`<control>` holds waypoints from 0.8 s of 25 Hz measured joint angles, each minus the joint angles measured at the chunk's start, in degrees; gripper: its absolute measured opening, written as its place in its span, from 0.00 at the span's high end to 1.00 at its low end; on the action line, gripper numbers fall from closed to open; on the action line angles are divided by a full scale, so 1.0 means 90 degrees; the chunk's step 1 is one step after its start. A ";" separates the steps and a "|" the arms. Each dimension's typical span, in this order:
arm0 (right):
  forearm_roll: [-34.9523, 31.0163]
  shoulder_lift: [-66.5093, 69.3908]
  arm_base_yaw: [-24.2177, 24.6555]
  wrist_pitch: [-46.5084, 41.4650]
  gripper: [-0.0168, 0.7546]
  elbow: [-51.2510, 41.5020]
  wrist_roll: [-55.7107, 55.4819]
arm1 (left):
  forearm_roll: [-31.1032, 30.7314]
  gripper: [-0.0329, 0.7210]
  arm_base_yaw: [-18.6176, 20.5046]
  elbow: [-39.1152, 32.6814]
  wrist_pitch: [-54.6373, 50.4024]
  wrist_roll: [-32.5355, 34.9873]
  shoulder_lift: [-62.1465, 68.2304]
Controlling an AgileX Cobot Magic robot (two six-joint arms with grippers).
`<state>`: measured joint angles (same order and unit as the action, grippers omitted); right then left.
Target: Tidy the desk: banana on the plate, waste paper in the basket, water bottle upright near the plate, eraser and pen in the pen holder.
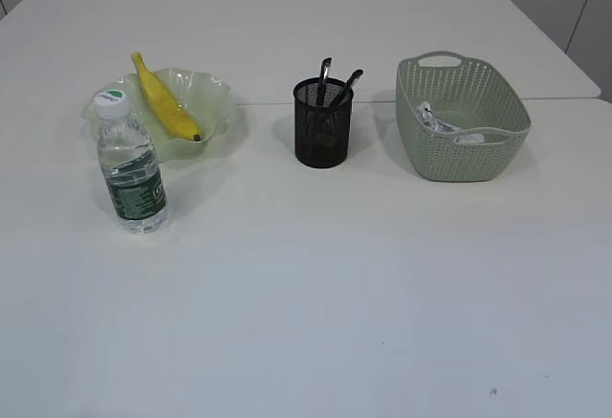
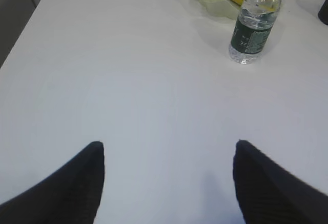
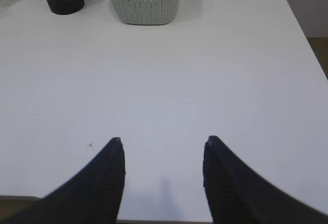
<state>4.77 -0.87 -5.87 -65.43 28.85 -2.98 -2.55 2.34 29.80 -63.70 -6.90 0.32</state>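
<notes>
On the plain white table [image 1: 316,294] everything seems to sit where the task wants it. The curved yellow banana [image 1: 164,100] with its dark tip lies in the pale green translucent plate [image 1: 215,93] with the ruffled rim, at the far left. The small clear plastic water bottle [image 1: 131,167], white cap and dark green label, stands upright just near of the plate, close beside it. In the middle, the black metal-mesh pen holder [image 1: 322,123] has two dark pens [image 1: 337,81] standing out of its top; whether the eraser is inside I cannot tell through the mesh. To the right, the sage-green woven-look plastic basket [image 1: 463,121] holds crumpled white waste paper [image 1: 442,123].

The left claw [image 2: 169,183] hangs over bare table near of the bottle, jaws spread wide and empty. The right claw [image 3: 163,178] hangs over bare table near of the basket, jaws apart, gripping nothing.

I judge the tidying finished or at its last check. No loose item shows on the table, so the next move likely calls only for keeping both arms clear of the bottle.
</notes>
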 joint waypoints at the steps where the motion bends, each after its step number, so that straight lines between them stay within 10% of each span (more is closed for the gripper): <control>1: 0.0000 0.0000 0.0005 0.0000 0.49 0.0000 0.0000 | 0.0000 0.23 0.0000 0.0000 0.0000 0.0000 0.0000; 20: -0.0171 0.0000 0.0752 0.0000 0.49 0.0000 -0.0041 | -0.0166 0.27 0.0000 0.0000 0.0000 0.0249 0.0000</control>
<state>3.23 -0.87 0.90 -65.43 28.85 -3.34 -4.05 2.34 29.80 -63.70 -4.67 0.32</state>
